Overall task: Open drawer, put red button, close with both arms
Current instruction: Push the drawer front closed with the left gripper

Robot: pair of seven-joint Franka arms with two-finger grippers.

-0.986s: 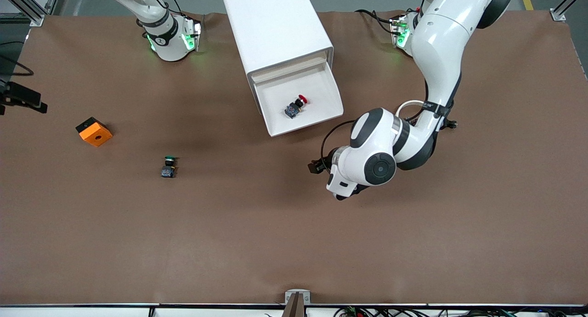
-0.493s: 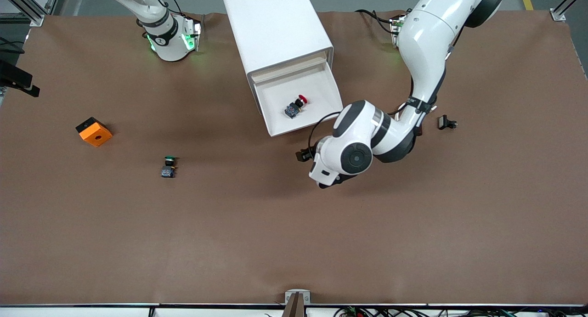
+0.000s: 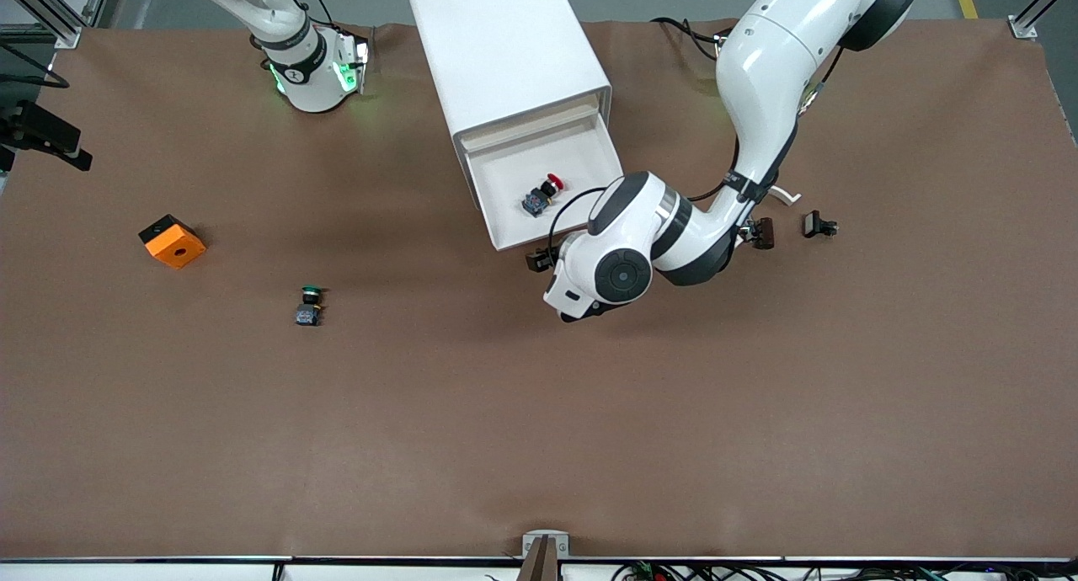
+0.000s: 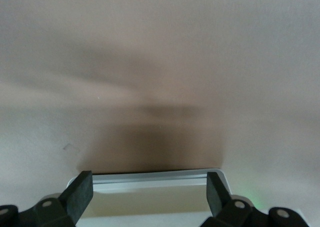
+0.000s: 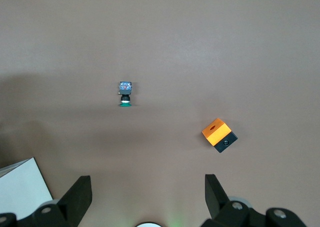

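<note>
The drawer stands pulled out of the white cabinet. The red button lies on its side in the drawer. The left arm's wrist hovers at the drawer's front corner toward the left arm's end, and hides its fingers in the front view. In the left wrist view the left gripper is open and empty, with the drawer's front rim between its fingers. The right gripper is open and empty, high above the table, and waits.
A green-capped button and an orange cube lie toward the right arm's end; both show in the right wrist view, the button and the cube. Two small black parts lie near the left arm.
The left arm's wrist has moved toward the drawer's front, away from the front camera and toward the right arm's end. The drawer and the red button have not moved.
</note>
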